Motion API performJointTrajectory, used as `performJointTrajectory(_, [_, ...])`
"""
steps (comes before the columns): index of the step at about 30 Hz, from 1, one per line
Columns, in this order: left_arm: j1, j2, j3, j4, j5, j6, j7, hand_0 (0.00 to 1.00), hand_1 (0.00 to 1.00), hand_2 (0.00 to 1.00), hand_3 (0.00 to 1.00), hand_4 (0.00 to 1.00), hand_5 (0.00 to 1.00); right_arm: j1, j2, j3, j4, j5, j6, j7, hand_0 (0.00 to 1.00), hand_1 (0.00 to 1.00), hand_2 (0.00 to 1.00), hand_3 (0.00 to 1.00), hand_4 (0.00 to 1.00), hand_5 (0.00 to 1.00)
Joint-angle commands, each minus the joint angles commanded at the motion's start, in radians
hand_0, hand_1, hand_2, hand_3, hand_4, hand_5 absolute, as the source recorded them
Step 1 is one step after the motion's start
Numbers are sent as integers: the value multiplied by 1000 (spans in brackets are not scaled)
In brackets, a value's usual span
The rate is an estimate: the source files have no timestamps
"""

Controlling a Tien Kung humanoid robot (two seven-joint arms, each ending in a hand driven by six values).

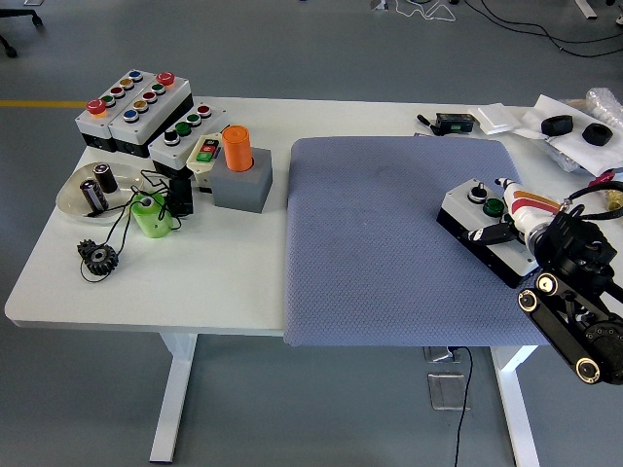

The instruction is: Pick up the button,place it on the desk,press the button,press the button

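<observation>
A white-topped button box with a black base lies tilted on the right part of the grey-blue mat. A black knob and a green button show on its lid. My right hand comes in from the lower right and grips the box. One white finger lies along its far edge and a black-tipped thumb presses its near side. The black forearm is beside the box's right end. My left arm is out of the picture.
Several more button boxes sit at the back left of the white table, by an orange cylinder in a grey block, a green cylinder, a plate and a gear. Small black items lie at the back right.
</observation>
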Motion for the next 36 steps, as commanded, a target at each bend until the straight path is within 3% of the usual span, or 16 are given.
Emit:
performJointTrajectory(1, [0, 0, -2, 0, 2, 0, 1, 647, 700, 698, 497, 312, 998, 4, -1, -8, -5, -5, 11, -3, 549, 401, 451, 679, 903, 243])
performJointTrajectory(6, [1, -1, -7, 0, 7, 0, 2, 647, 700, 698, 497, 312, 998, 19, -5, -37, -30, -29, 46, -16, 549, 401, 451, 679, 903, 243])
performJointTrajectory(7, [1, -1, -7, 0, 6, 0, 2, 648, 700, 699, 497, 310, 998, 23, -7, -45, -35, -30, 50, -17, 451, 303, 367, 542, 901, 255])
performJointTrajectory(13, [1, -1, -6, 0, 4, 0, 2, 648, 700, 699, 497, 310, 998, 51, -48, -114, -30, -40, 45, -27, 451, 303, 367, 542, 901, 255])
performJointTrajectory(14, [1, 0, -6, 0, 5, 0, 2, 647, 700, 699, 497, 311, 998, 56, -60, -127, -23, -41, 34, -25, 233, 104, 197, 243, 788, 65])
performJointTrajectory(19, [0, 0, -9, 0, 7, -1, 3, 647, 700, 699, 497, 311, 998, 66, -114, -180, 20, -14, -51, 25, 233, 104, 197, 243, 788, 65])
performJointTrajectory(20, [-1, 0, -10, 0, 10, -1, 4, 648, 700, 698, 498, 310, 998, 66, -129, -195, 37, -4, -70, 42, 101, 2, 131, 198, 735, 14])
performJointTrajectory(25, [0, 0, -24, 0, 26, 0, 8, 648, 700, 698, 498, 310, 998, 78, -198, -275, 124, 49, -187, 167, 101, 2, 131, 198, 735, 14])
performJointTrajectory(26, [1, -1, -27, 0, 31, 0, 9, 648, 700, 698, 497, 310, 998, 84, -217, -297, 142, 73, -221, 213, 27, 2, 102, 177, 710, 8])
performJointTrajectory(28, [2, -1, -30, 0, 37, 0, 11, 648, 700, 698, 497, 310, 998, 91, -238, -320, 164, 94, -247, 287, 27, 2, 102, 177, 710, 8])
performJointTrajectory(32, [5, -2, -27, 0, 36, 0, 11, 647, 699, 698, 498, 310, 998, 113, -276, -363, 199, 85, -203, 440, 9, 2, 104, 179, 672, 9])
performJointTrajectory(36, [6, -2, -31, 0, 46, 0, 14, 647, 699, 698, 498, 310, 998, 161, -300, -444, 192, 85, -175, 609, 9, 2, 104, 179, 672, 9])
